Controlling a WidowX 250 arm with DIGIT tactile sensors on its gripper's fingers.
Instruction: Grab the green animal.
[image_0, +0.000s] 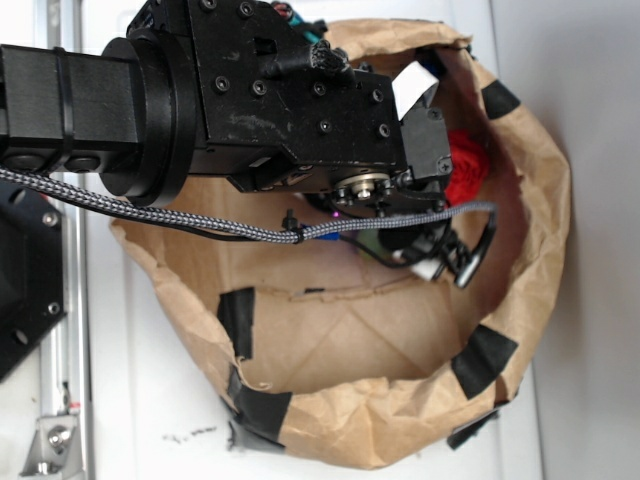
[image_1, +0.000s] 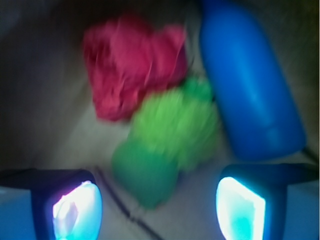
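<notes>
Hovering inside the taped brown paper bag (image_0: 520, 250), black gripper (image_1: 157, 207) spread wide and empty, straddling the fuzzy lime-and-olive green plush animal (image_1: 162, 145) just ahead between the fingers, red ruffled fabric ball (image_1: 130, 65) beyond, blue plastic bottle (image_1: 250, 80) crowding alongside.

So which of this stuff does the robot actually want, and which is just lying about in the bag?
Part of the job:
- green animal
- gripper, open, hanging above the toy

Just lying about:
- red ruffled ball
- blue bottle
- paper bag, which holds everything
</notes>
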